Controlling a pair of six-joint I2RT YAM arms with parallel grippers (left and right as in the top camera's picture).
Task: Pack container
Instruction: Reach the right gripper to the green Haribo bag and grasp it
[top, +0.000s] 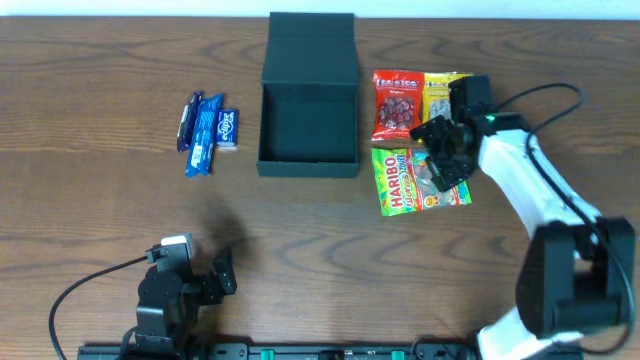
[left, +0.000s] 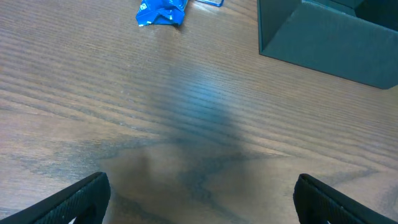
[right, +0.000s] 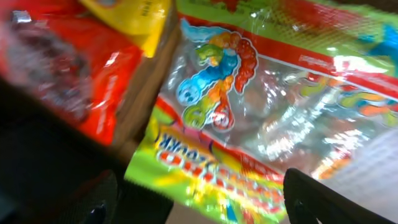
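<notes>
The dark teal container (top: 308, 125) stands open at the table's middle back, its lid flap lying behind it; its corner shows in the left wrist view (left: 329, 40). It looks empty. My right gripper (top: 440, 160) is open just above the green Haribo gummy bag (top: 400, 185), its fingers straddling the bag's edge in the right wrist view (right: 205, 199), where the bag (right: 261, 118) fills the frame. A red snack bag (top: 396, 105) and a yellow one (top: 438, 95) lie beside it. My left gripper (top: 205, 280) is open and empty near the front edge, low over bare wood (left: 199, 199).
Several blue snack packs (top: 205, 125) lie left of the container; one shows in the left wrist view (left: 161, 12). The red bag also shows in the right wrist view (right: 68, 68). The right arm's cable loops at the back right.
</notes>
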